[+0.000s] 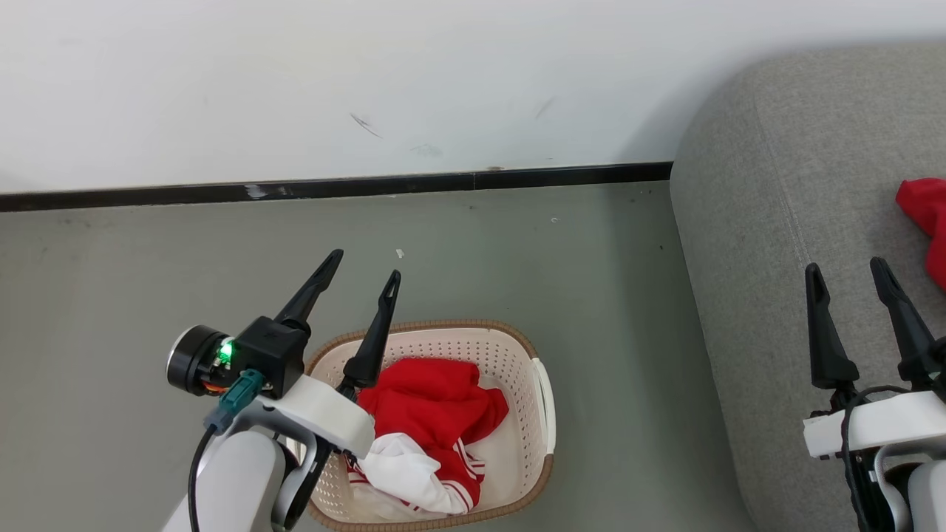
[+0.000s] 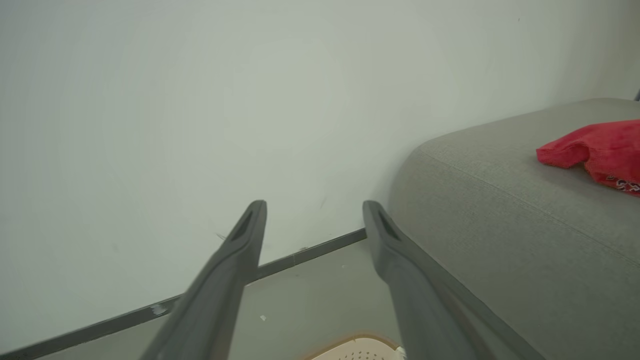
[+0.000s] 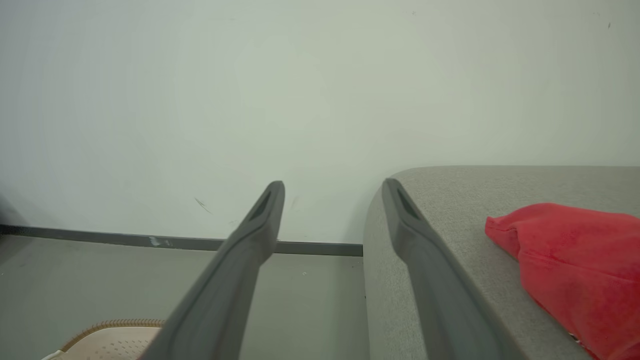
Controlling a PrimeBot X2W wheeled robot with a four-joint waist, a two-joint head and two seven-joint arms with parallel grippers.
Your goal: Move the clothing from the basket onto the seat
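A cream basket [image 1: 543, 403] with a brown rim stands on the floor at lower centre. Inside it lies red clothing [image 1: 432, 410] with white lining and striped trim. My left gripper [image 1: 366, 264] hangs above the basket's left side, open and empty, fingers pointing at the wall. Another red garment [image 1: 924, 214] lies on the grey seat [image 1: 746, 244] at the right; it also shows as the red garment [image 2: 597, 152] in the left wrist view and the red garment [image 3: 575, 265] in the right wrist view. Over the seat's front, my right gripper [image 1: 846, 270] is open and empty.
A white wall with a black skirting strip [image 1: 332, 188] runs behind the grey floor. The basket's rim [image 3: 107, 330] shows low in the right wrist view. The seat's rounded end [image 2: 440, 210] stands close to the right of the basket.
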